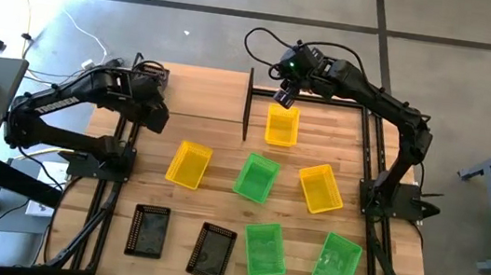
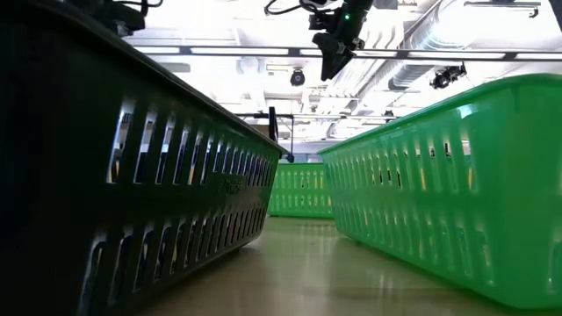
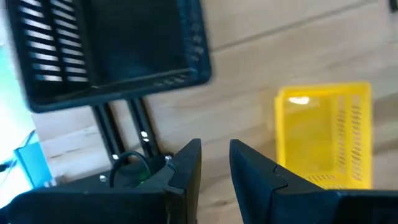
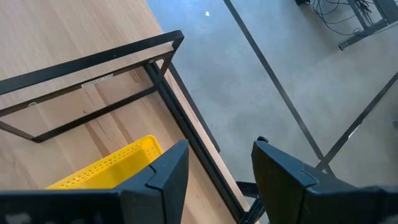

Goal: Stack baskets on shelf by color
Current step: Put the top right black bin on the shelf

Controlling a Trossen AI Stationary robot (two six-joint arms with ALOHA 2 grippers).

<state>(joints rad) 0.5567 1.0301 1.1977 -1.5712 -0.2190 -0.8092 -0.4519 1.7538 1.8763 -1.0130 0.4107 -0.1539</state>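
Three yellow baskets lie on the counter (image 1: 218, 207), and the one that matters now (image 1: 282, 125) sits just beneath and slightly ahead of the right end effector (image 1: 285, 95). That end effector hangs above it, released, its fingers partly open with nothing between them. In the right wrist view the same basket's rim (image 4: 106, 168) shows right below the fingers. The basket lies just beside the black end frame of the shelf (image 1: 204, 95), outside it, with its long axis running parallel to that frame. The shelf board lies across the frame from the right end effector, on the side toward the other arm.

By my judgement the right arm is the nearer one for this basket. A pick would be a short drop onto a rim, with the fingers set across the wall.

The left end effector (image 1: 159, 117) hovers at the shelf's opposite end, fingers only narrowly parted and gripping nothing. A black basket (image 1: 151, 74) lies just beyond it, seemingly on the shelf's end. Another yellow basket (image 1: 190, 164) lies near it on the counter.
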